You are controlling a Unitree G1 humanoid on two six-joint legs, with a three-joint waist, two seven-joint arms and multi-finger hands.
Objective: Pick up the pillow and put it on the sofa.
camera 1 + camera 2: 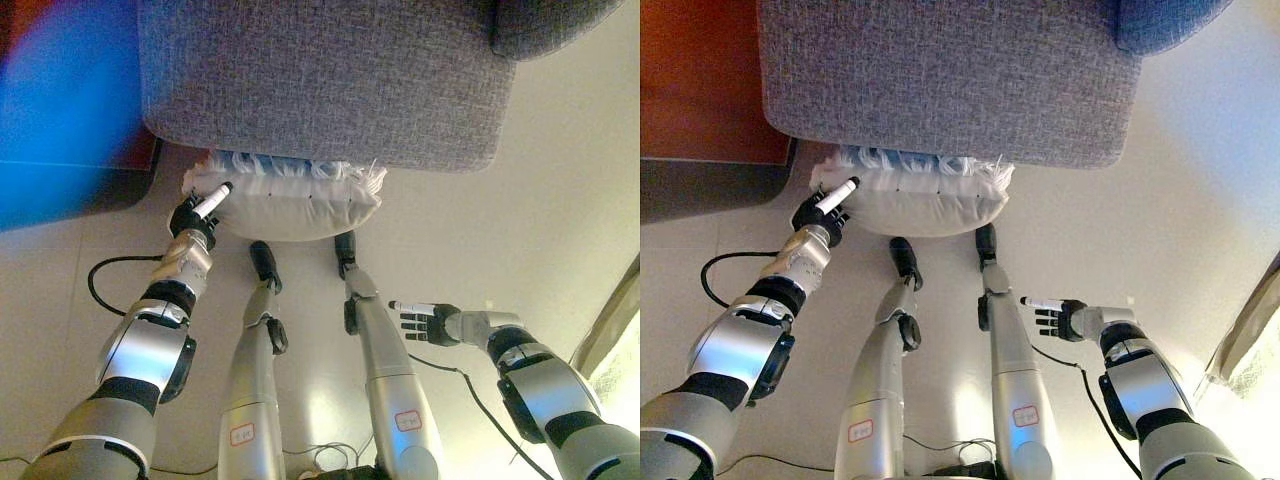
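A white pillow (pixel 283 205) with a fringe on top lies on the floor (pixel 560 200), right against the front edge of the grey sofa (pixel 320 75). Part of the pillow is tucked under the sofa's edge. The pillow is not on the sofa yet.

The left hand (pixel 200 212) is at the left end of the pillow. One white-tipped finger sticks out straight and touches the pillow's corner. The other fingers are spread too, and they do not hold anything.

The right hand (pixel 425 320) is well apart from the pillow, low over the floor on the right side. Its fingers are straight and spread out, pointing to the left. It is empty.
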